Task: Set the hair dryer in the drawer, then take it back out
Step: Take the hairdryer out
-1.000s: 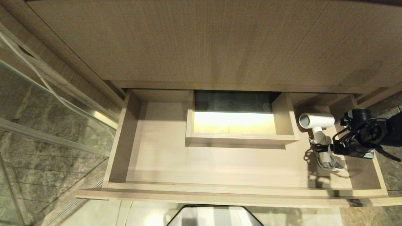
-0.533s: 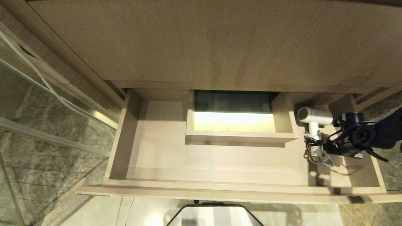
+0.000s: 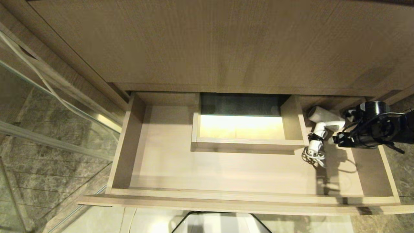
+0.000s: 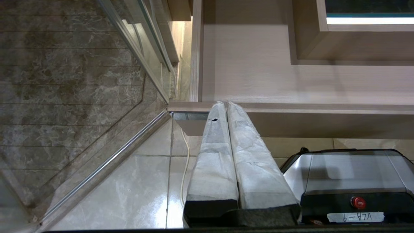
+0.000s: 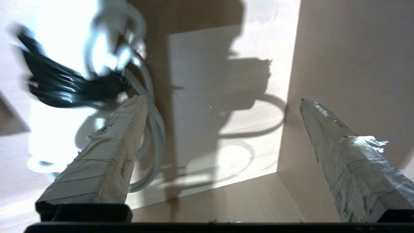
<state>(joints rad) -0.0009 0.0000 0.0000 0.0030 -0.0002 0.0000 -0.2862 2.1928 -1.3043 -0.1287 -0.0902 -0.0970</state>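
My right hand (image 3: 334, 140), fingers spread wide and grasping nothing, hovers beside the hair dryer (image 3: 323, 121) inside the open drawer (image 3: 226, 165).

White label (image 4: 355, 217) on the robot base (image 4: 349, 174) reads "VLA-9", upside down

Black right arm (image 3: 375, 129) with looped cables, white-taped jaws.

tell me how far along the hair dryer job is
Done: the hair dryer lies inside the open drawer, at its right end. In hand: the right gripper sits open beside the handle, gripping nothing. Left: grasping it and lifting it out. The left gripper is parked, shut.
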